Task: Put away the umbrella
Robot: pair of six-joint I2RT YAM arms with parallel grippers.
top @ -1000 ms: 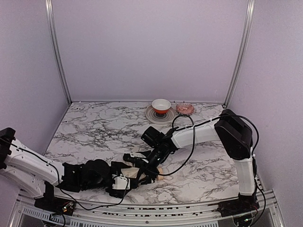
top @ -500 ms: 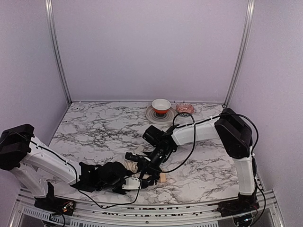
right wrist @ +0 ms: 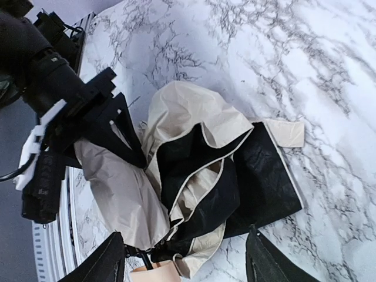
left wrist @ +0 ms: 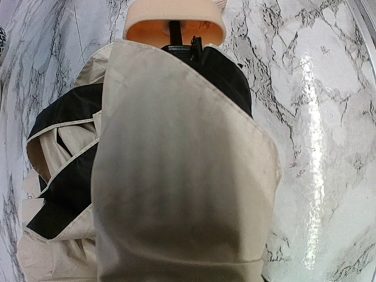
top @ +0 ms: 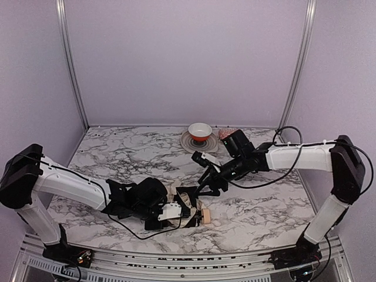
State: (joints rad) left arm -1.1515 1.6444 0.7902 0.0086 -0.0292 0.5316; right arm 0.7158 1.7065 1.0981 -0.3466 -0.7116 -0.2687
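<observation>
While the right gripper point(right wrist: 183, 235) gapes above the umbrella point(right wrist: 197, 170), the left gripper point(right wrist: 117, 138) seemingly pinches it.

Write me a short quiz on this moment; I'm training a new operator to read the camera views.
1. Which gripper holds the umbrella fabric: left or right?
2. True or false: the red-and-white bowl lies tipped on its side beside the umbrella.
3. Fill in: the jaws of the right gripper stand ___ above the umbrella.

Key
1. The left gripper.
2. False: it stands upright on the grey plate, well apart from the umbrella.
3. open
</observation>
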